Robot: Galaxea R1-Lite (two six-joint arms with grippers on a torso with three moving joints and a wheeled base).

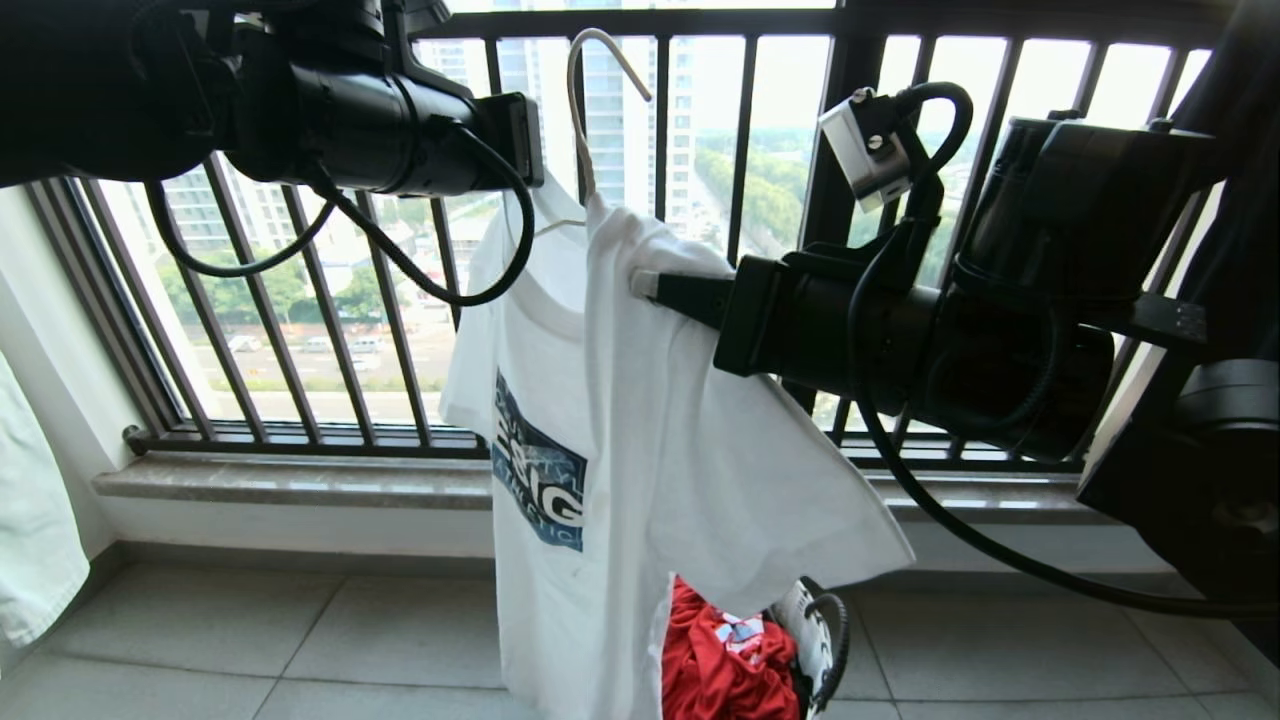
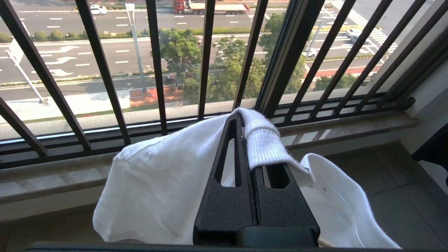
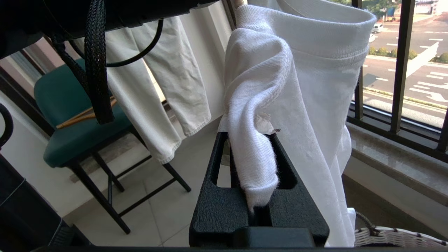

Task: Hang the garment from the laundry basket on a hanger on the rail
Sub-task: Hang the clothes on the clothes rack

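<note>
The head view looks forward and down at the railing [image 1: 700, 150] from near, while both wrist views sit close behind their fingers, all three sharing the T-shirt [image 1: 640, 420] [image 2: 157, 182] [image 3: 308, 87].

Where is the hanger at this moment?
In the head view the hanger is at upper centre, before the black railing. Its hook rises from the T-shirt collar, between the left arm and the right pincer.
</note>
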